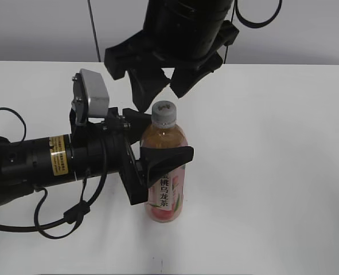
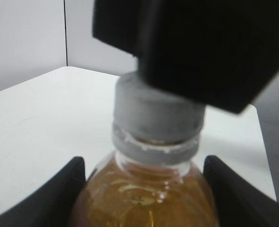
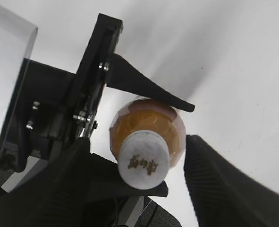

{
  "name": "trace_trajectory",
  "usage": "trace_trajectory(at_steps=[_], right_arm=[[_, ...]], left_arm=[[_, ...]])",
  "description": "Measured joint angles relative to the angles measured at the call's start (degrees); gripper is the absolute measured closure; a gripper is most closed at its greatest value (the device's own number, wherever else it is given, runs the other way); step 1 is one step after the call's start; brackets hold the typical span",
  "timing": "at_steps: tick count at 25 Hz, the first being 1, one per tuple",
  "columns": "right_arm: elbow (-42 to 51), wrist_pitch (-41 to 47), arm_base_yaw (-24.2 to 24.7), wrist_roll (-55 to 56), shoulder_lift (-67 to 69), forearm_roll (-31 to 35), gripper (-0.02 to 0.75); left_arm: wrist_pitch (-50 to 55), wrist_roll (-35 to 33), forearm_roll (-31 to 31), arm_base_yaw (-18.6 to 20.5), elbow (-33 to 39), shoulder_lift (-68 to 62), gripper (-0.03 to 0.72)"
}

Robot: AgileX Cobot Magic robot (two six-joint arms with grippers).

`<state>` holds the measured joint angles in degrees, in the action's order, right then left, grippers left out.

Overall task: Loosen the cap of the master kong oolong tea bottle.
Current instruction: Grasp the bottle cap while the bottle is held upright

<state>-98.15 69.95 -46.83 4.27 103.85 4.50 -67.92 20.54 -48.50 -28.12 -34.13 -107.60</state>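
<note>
On the white table (image 1: pixel 272 172), reaching in from the left, the left gripper (image 1: pixel 155 150) is clamped around the shoulder of the master kong oolong tea bottle (image 1: pixel 165 189), one finger on each side. That bottle stands upright near the middle of the table, its pink label facing the exterior camera. Above it hangs the right gripper (image 1: pixel 159 87), jaws spread; in the right wrist view its fingers (image 3: pixel 224 184) flank the cap (image 3: pixel 144 165), with a gap on the right side.
</note>
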Motion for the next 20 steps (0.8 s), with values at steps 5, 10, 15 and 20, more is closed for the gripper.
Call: trace_trajectory(at_steps=[5, 10, 15, 20], right_arm=[[0.14, 0.0, 0.07, 0.17, 0.0, -0.1, 0.269], [2.42, 0.0, 0.07, 0.17, 0.0, -0.16, 0.269], [2.89, 0.0, 0.07, 0.17, 0.0, -0.56, 0.276], [2.91, 0.0, 0.07, 0.17, 0.0, -0.56, 0.329]], left_arm=[[0.0, 0.0, 0.0, 0.0, 0.0, 0.0, 0.23], [0.0, 0.0, 0.0, 0.0, 0.0, 0.0, 0.23], [0.0, 0.0, 0.0, 0.0, 0.0, 0.0, 0.23], [0.0, 0.0, 0.0, 0.0, 0.0, 0.0, 0.23]])
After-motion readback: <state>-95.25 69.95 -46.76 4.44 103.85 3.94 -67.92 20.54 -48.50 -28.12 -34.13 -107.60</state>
